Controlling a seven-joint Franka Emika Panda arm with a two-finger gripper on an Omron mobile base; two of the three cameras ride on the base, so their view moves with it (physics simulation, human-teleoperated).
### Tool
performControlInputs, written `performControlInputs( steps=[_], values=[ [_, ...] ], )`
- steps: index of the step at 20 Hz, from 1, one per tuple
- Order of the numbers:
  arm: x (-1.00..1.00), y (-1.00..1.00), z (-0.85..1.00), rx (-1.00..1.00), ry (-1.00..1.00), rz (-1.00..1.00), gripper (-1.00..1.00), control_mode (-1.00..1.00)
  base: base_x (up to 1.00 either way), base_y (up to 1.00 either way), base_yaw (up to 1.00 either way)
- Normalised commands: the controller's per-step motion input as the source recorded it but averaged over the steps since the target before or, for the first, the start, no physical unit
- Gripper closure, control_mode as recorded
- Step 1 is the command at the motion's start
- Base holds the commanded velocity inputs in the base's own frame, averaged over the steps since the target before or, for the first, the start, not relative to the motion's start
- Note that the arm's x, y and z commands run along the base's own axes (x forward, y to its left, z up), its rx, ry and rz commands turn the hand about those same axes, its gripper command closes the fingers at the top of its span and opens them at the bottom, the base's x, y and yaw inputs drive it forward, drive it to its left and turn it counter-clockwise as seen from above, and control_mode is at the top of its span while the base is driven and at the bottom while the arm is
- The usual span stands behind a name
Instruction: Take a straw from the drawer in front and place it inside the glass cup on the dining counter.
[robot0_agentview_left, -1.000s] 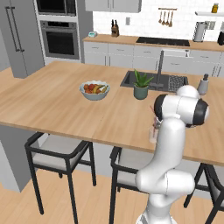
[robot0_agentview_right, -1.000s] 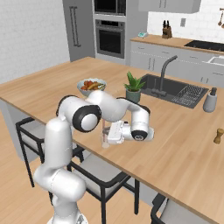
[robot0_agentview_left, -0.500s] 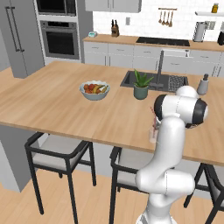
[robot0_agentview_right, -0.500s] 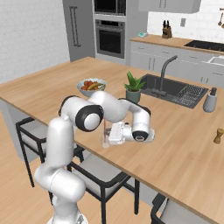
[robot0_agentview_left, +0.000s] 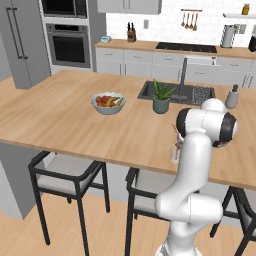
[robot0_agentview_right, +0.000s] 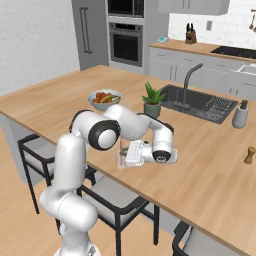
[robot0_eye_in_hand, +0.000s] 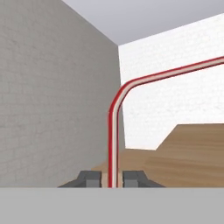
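Observation:
The glass cup stands near the front edge of the dining counter. My gripper lies level just above the cup, pointing left in the right base view. It is slightly open around the straw, a thin red-and-white stick that rises between the fingertips and bends over to the right in the hand view. In the base views the straw stands upright over the cup, and its lower end seems to be inside. The drawer is out of view.
A fruit bowl and a potted plant stand further back on the counter beside the dark sink. Black-framed stools stand under the front edge. A small wooden grinder is at the right.
The hand has edged slightly at the cup. The straw stays between the fingers, upright over the glass.

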Motion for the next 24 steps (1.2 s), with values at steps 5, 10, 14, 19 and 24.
performControlInputs(
  steps=[5,10,14,19,24],
  values=[
    [0.00,0.00,0.00,0.00,0.00,0.00,-1.00,-1.00,0.00,0.00,0.00],
    [0.00,0.00,0.00,0.01,0.00,0.00,-1.00,-1.00,0.00,0.00,0.00],
    [-0.24,-0.07,0.15,0.01,-0.01,0.00,-1.00,-1.00,0.00,0.00,0.00],
    [-0.15,-0.22,0.26,0.02,0.00,-0.05,-1.00,-1.00,0.00,0.00,0.00],
    [-0.26,-0.11,0.41,0.00,-0.04,-0.07,-1.00,-1.00,0.00,0.00,0.00]
  ],
)
